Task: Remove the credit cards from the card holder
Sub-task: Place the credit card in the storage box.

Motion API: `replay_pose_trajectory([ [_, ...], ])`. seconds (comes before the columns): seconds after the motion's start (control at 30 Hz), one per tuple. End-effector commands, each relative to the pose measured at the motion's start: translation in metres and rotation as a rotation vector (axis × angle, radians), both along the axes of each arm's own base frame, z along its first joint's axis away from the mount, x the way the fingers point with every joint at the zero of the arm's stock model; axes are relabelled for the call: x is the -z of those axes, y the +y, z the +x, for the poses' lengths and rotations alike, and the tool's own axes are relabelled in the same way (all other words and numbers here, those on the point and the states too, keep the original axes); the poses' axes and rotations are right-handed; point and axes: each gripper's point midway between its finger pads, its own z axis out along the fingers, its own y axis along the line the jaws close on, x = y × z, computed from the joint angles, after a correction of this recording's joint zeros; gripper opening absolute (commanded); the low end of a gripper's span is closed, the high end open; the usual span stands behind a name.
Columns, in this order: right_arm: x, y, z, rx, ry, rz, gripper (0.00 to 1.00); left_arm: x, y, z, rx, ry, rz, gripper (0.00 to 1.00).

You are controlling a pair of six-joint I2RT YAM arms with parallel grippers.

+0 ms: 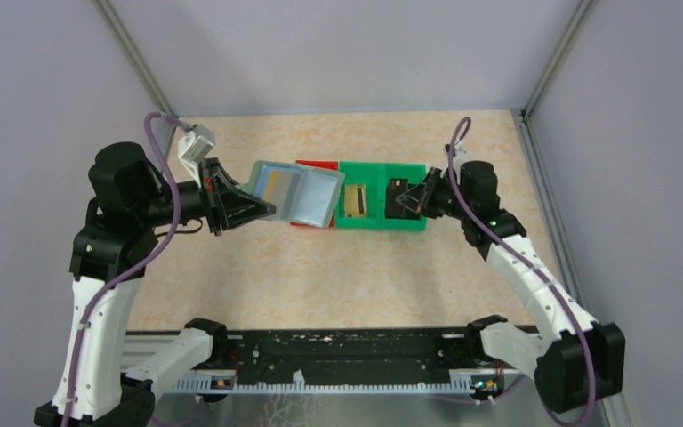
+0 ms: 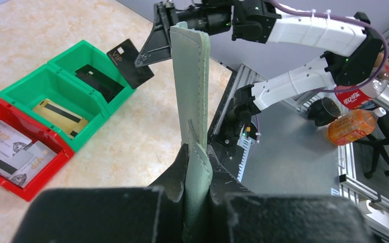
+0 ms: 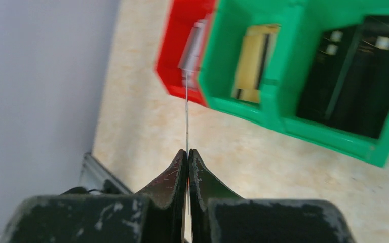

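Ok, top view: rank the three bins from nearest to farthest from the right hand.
1. The end green bin, on the right; the right hand, holding a dark card, overlaps it.
2. The middle green bin, holding a gold card.
3. The red bin, leftmost, partly behind the wallet.

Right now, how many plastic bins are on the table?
3, in a row: red bin, partly behind the raised card holder; middle green bin; right green bin. None seems hidden.

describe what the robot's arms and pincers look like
The left arm and right arm have white links joined by chunky black joints, with a purple cable looped along each. The left pincer and right pincer each have two black wedge-shaped fingers, scuffed pale in places.
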Motion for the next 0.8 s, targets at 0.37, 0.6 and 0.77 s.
replay_pose_trajectory([
  [0.37, 0.066, -0.04, 0.103, 0.224, 0.069, -0.38, 0.0, -0.005, 0.003, -0.005, 0.003, -0.054, 0.02, 0.0],
  [0.6, 0.09, -0.037, 0.125, 0.217, 0.076, -0.411, 0.0, -0.003, 0.003, -0.008, 0.016, -0.04, 0.017, 0.0],
  [0.77, 0.106, -0.031, 0.133, 0.205, 0.096, -0.4, 0.0, -0.005, 0.002, -0.01, 0.023, -0.042, 0.014, 0.0],
])
